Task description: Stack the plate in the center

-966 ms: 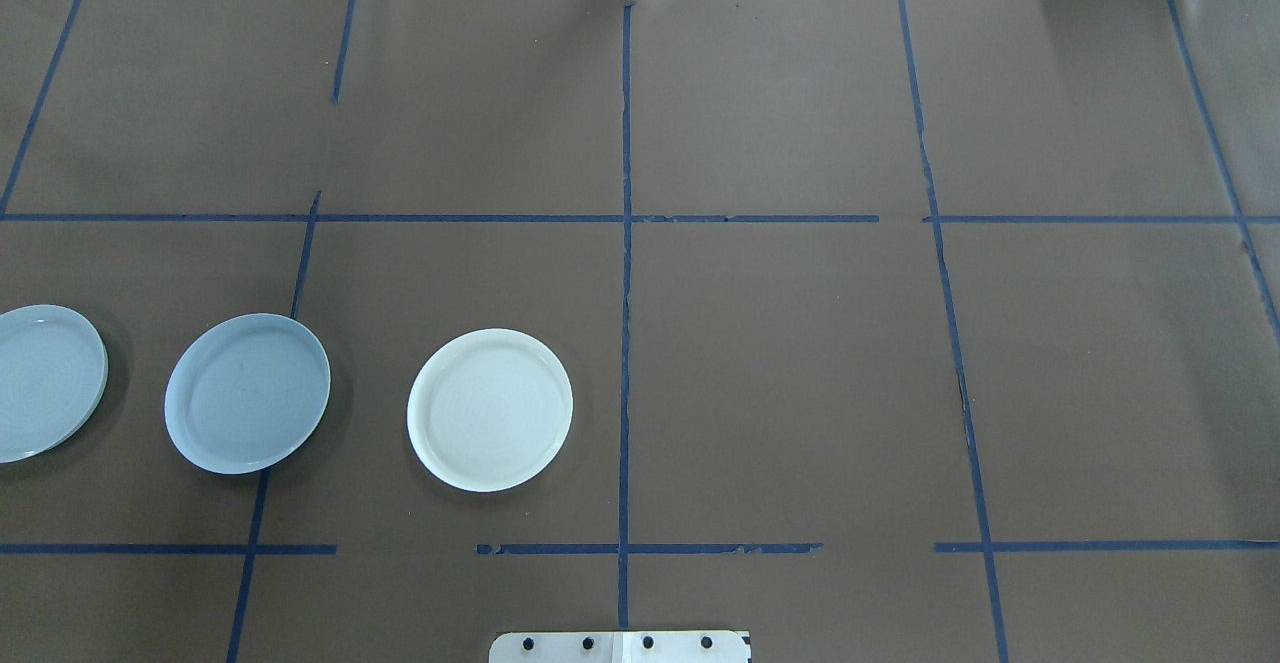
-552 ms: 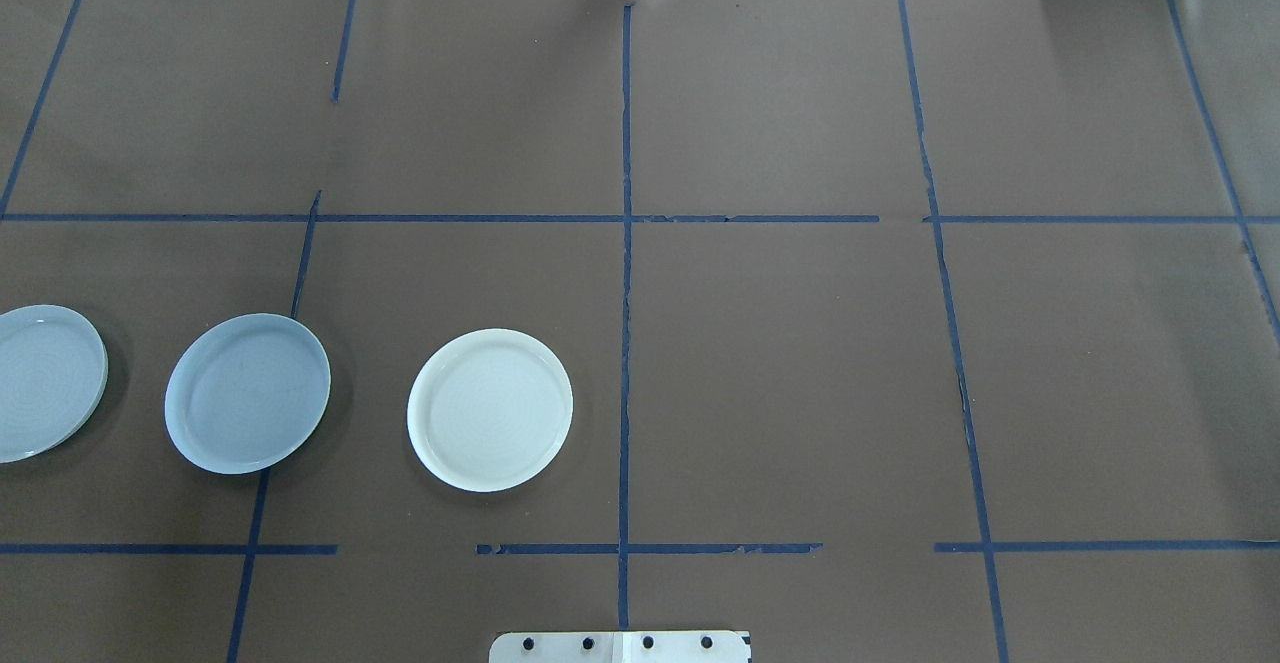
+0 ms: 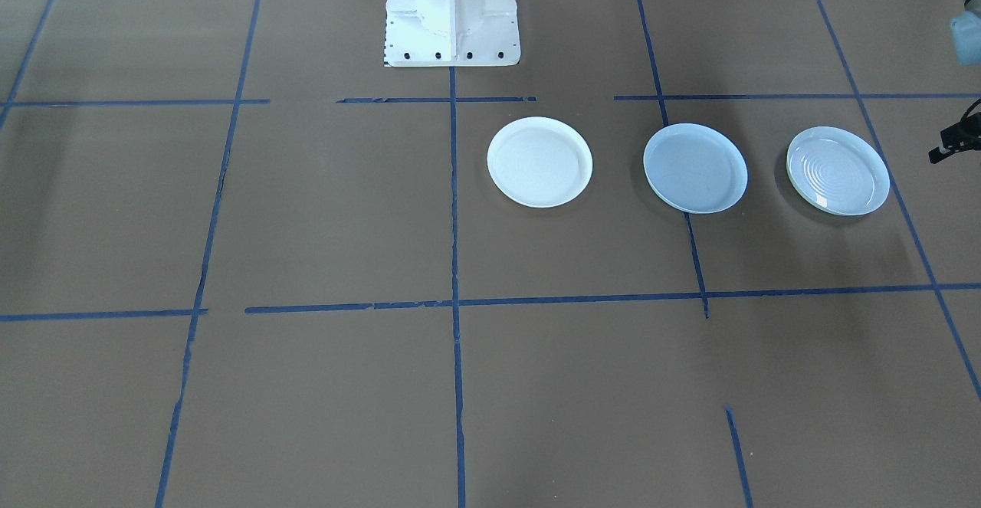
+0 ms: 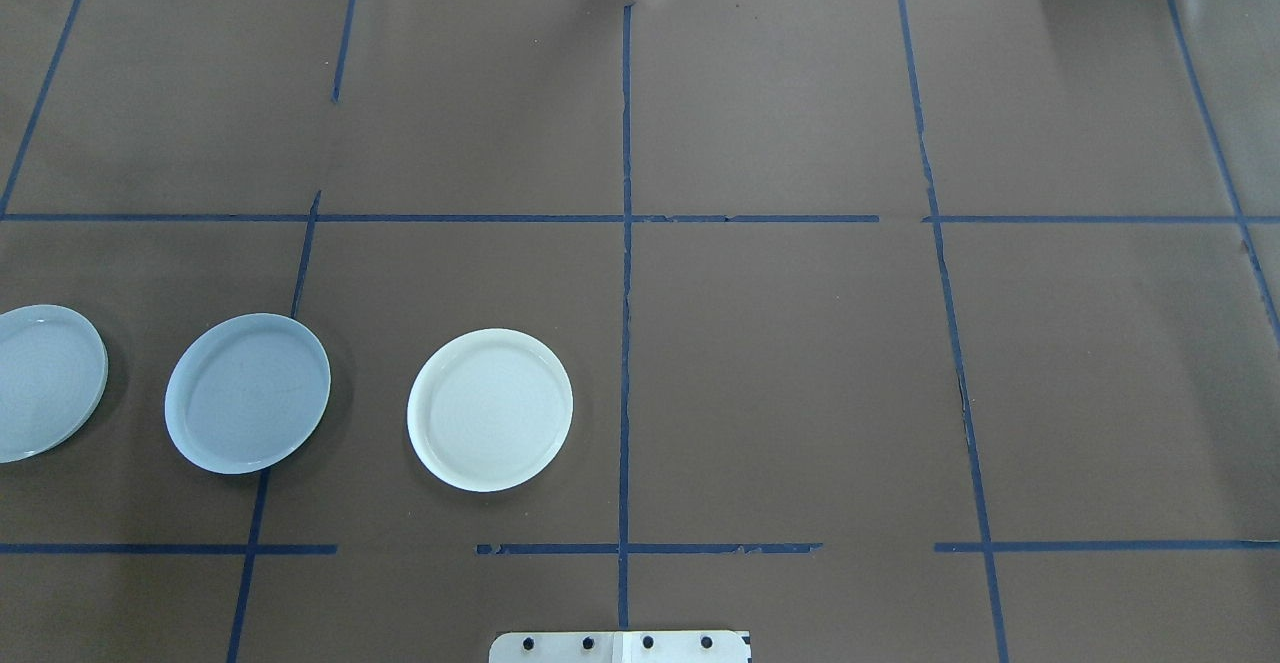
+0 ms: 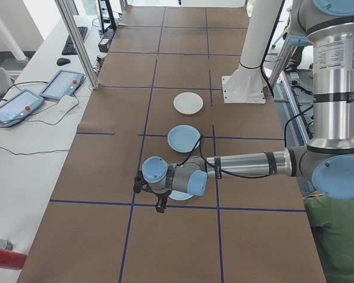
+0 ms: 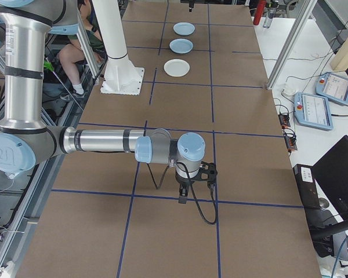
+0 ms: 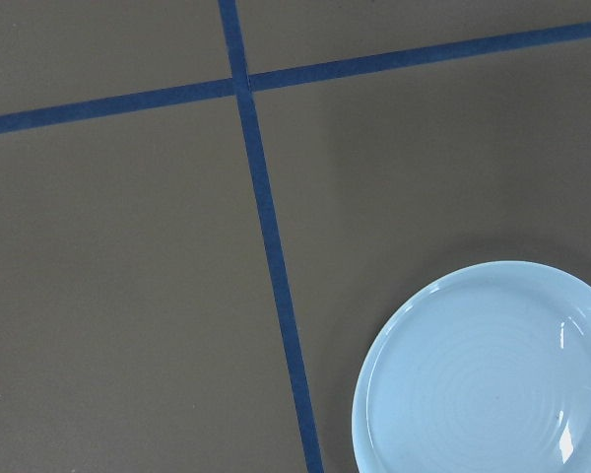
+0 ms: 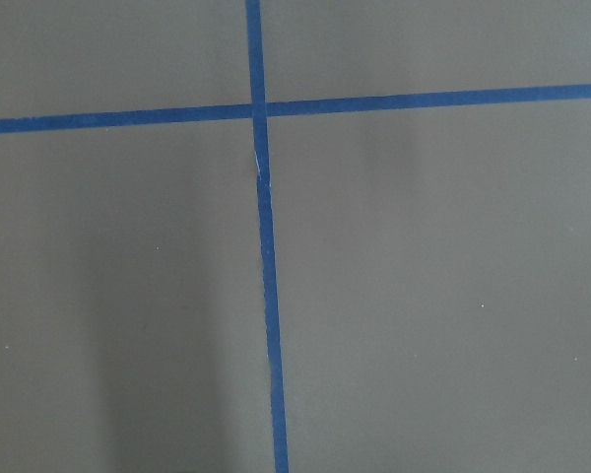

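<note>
Three plates lie in a row on the brown table. The center plate [image 4: 247, 393] [image 3: 695, 168] is smooth, pale blue-grey. A white plate [image 4: 490, 410] [image 3: 539, 162] lies on its inner side and a ringed pale blue plate [image 4: 40, 383] [image 7: 488, 370] on its outer side. My left gripper [image 5: 160, 207] hangs just past the ringed plate, pointing down. The right gripper [image 6: 183, 198] hangs far from all plates at the table's other end. I cannot tell whether either gripper is open or shut. Neither wrist view shows fingers.
The robot's white pedestal [image 3: 452, 10] stands at the table's near-robot edge. Blue tape lines [image 4: 625, 243] divide the brown cover into squares. Teach pendants [image 6: 313, 110] lie on side benches. A person in green [image 5: 336, 236] sits by the left arm's base.
</note>
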Motion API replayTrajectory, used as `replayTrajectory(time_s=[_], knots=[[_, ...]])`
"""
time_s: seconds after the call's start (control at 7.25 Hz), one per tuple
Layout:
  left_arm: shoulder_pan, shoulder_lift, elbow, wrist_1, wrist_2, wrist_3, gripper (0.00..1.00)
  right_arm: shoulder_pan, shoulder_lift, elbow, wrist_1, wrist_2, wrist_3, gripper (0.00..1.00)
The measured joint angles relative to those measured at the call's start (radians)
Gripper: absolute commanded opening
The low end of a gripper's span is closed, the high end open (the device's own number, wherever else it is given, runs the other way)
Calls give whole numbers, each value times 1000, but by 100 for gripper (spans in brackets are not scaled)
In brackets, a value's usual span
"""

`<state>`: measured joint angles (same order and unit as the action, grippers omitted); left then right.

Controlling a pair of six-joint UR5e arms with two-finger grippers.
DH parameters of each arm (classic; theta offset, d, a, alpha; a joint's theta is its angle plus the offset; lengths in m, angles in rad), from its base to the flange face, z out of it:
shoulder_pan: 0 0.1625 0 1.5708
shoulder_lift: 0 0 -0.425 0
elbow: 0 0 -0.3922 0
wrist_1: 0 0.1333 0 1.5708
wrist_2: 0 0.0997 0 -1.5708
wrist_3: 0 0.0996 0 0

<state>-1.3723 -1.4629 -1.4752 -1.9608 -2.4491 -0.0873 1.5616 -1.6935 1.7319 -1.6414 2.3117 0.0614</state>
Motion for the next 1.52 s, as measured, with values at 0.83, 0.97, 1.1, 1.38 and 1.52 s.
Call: replayTrajectory(time_s=[0.83, 0.97, 1.1, 1.38, 1.52], knots=[[206, 16, 161, -404, 5, -351, 0, 0, 0, 0, 0, 0, 0, 100], [210, 18, 162, -406, 5, -356, 0, 0, 0, 0, 0, 0, 0, 100], [211, 19, 161, -406, 4, -358, 0, 0, 0, 0, 0, 0, 0, 100], [208, 24, 157, -406, 0, -358, 0, 0, 0, 0, 0, 0, 0, 100], [206, 26, 153, -407, -4, -357, 0, 0, 0, 0, 0, 0, 0, 100]])
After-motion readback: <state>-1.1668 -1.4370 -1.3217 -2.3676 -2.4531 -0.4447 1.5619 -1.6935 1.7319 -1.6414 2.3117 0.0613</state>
